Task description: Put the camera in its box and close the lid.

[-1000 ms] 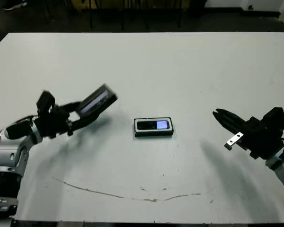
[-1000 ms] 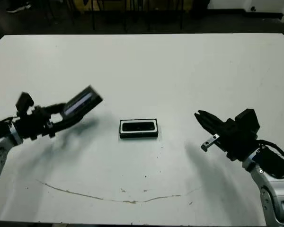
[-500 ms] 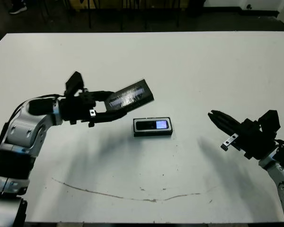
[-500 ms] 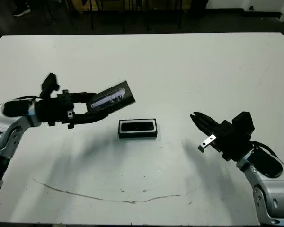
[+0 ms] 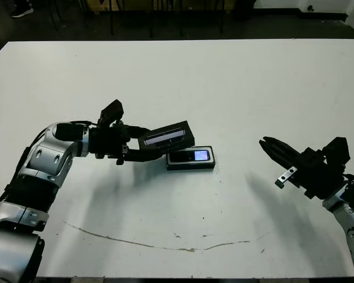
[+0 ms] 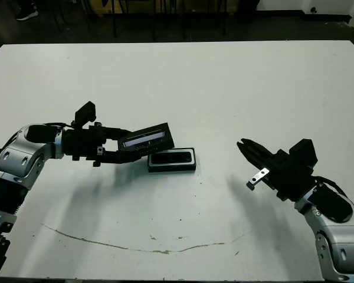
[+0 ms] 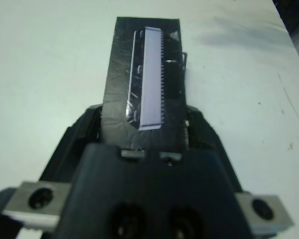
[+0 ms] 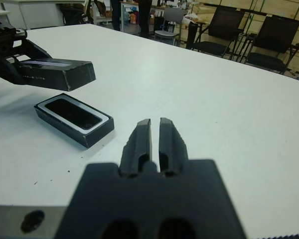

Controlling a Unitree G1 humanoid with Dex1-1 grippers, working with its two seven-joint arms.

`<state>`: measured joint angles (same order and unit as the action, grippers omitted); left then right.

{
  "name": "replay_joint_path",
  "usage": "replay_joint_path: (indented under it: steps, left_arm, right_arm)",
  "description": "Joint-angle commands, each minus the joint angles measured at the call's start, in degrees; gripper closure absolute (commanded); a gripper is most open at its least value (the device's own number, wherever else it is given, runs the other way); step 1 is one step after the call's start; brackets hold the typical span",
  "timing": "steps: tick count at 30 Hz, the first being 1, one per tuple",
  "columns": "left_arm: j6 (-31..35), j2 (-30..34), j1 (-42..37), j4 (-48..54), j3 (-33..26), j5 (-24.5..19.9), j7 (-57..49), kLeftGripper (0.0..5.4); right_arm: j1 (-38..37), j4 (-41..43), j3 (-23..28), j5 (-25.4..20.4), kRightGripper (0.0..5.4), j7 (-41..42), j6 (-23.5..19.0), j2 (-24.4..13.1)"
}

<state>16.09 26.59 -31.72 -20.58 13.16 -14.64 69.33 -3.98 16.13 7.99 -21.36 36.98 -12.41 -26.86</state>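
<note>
Moved: my left gripper (image 5: 143, 147) has carried the lid (image 5: 169, 135) rightward, now overlapping the box's left end.
Left jaws: clamped on lid.
Box (image 5: 191, 159): table centre, camera (image 5: 192, 156) inside.
Right gripper (image 8: 154, 142): fingers nearly together, empty.

One table (image 5: 236, 82) carries one box (image 5: 191, 165) with one camera (image 5: 192, 156) lying in it. One lid (image 5: 167, 135) is present, raised off the table. Two end effectors show: the left end effector (image 5: 143, 145) and the right end effector (image 5: 272, 145), one on each arm
</note>
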Motion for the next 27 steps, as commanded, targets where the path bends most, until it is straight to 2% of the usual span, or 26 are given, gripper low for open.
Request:
replay_joint_path:
  steps: [1, 8, 18, 27]
  left_arm:
    - [0.88, -0.06, -0.42, -1.31, 0.86, 1.56, 0.01, 2.64]
    - [0.33, -1.06, -0.79, -3.55, 1.87, 3.2, 0.7, 2.64]
    - [1.24, -3.74, -2.96, -9.16, 3.06, 3.36, 5.2, 2.64]
    - [0.79, -4.26, -4.41, -10.21, 5.89, 5.03, 9.04, 2.64]
  right_arm:
    - [-0.81, -0.63, -0.16, 0.58, 5.4, 0.02, -0.52, -0.71]
    - [-0.67, -1.17, -0.28, 0.14, 5.4, 0.47, -1.5, -0.96]
    - [-0.9, -0.43, -0.31, 0.13, 5.4, -0.09, -2.82, -0.66]
    - [-1.18, -0.52, -0.07, -0.26, 5.4, 0.11, -2.67, -0.46]
